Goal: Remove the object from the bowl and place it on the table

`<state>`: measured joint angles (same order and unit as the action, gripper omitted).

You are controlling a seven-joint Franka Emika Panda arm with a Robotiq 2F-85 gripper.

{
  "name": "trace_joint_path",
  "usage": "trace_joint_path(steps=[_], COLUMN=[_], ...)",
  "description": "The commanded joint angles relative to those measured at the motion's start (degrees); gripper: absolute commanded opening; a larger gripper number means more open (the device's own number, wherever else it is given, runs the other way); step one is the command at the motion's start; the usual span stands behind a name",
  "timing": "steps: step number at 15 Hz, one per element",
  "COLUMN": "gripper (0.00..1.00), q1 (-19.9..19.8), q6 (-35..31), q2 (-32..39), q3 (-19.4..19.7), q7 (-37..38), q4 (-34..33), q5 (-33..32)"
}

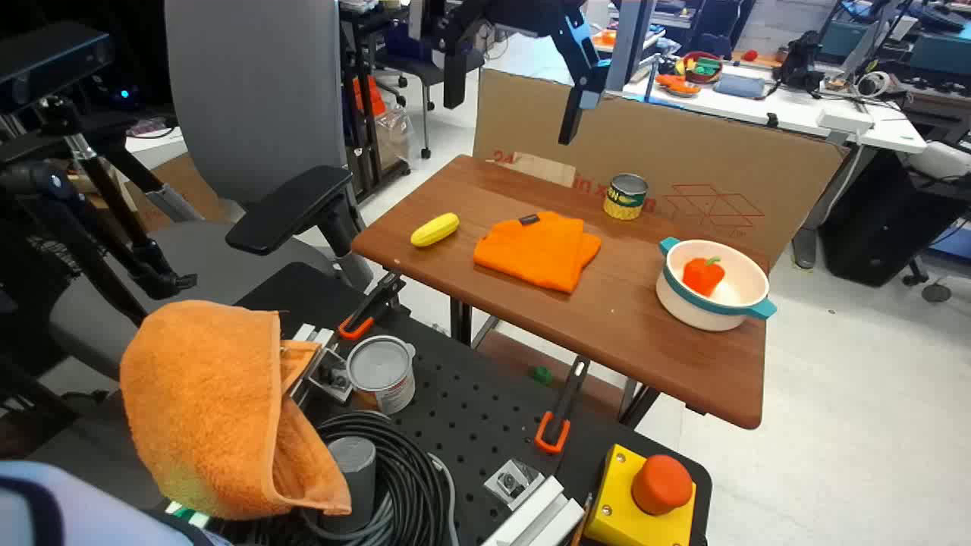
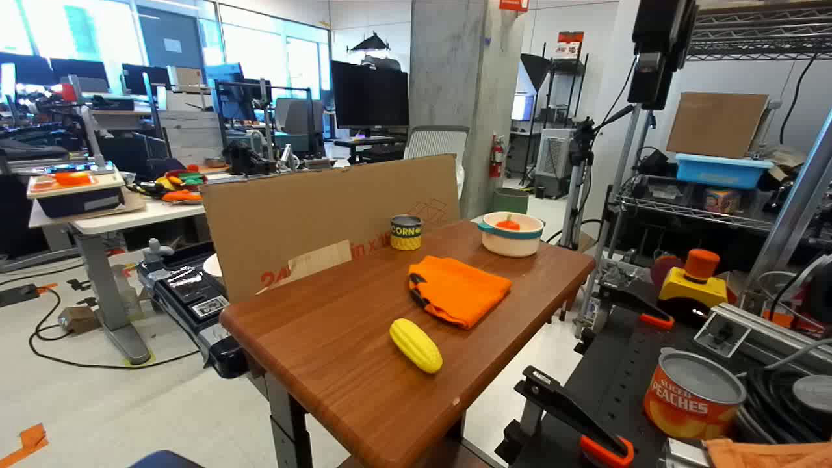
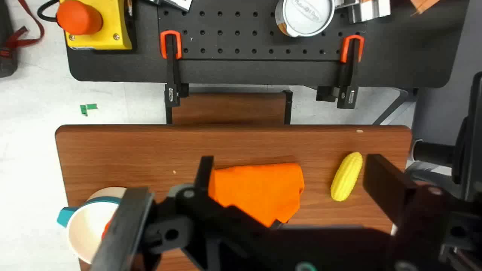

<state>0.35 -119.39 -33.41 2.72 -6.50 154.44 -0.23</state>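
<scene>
The object, a small orange-red pepper with a green stem (image 1: 703,277), lies inside the white bowl with a teal rim (image 1: 702,312). Both also show in an exterior view, the object (image 2: 507,224) just above the rim of the bowl (image 2: 511,245). The bowl stands near one end of the brown wooden table (image 1: 652,356). In the wrist view the bowl (image 3: 84,233) is at lower left, partly hidden by a gripper part, with only a sliver of the object visible. My gripper (image 1: 510,121) is wide open and empty, high above the table, away from the bowl; its fingers also show in the wrist view (image 3: 290,165).
A folded orange cloth (image 1: 535,250) lies mid-table. A yellow corn cob (image 1: 435,230) lies towards the end away from the bowl. A corn can (image 1: 626,196) stands at the edge by a cardboard sheet (image 2: 325,214). A black perforated bench (image 3: 241,69) with clamps runs alongside.
</scene>
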Motion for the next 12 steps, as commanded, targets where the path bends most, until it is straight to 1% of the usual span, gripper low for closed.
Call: trace_joint_path(steps=[1,7,8,10,12], gripper=[1.0,1.0,1.0,1.0,1.0], q1=[-0.07,-0.07,-1.06,-1.92,-3.46], q6=[0.12,0.12,0.81,0.04,-3.94], q2=[0.0,0.0,-0.25,3.2,7.4], q3=[-0.09,-0.09,-0.06,-0.01,-0.01], q7=[-0.02,-0.02,1.12,3.55,7.22], q4=[-0.08,-0.08,-1.12,-4.04,-6.96], q5=[0.05,0.05,-0.57,-0.03,0.11])
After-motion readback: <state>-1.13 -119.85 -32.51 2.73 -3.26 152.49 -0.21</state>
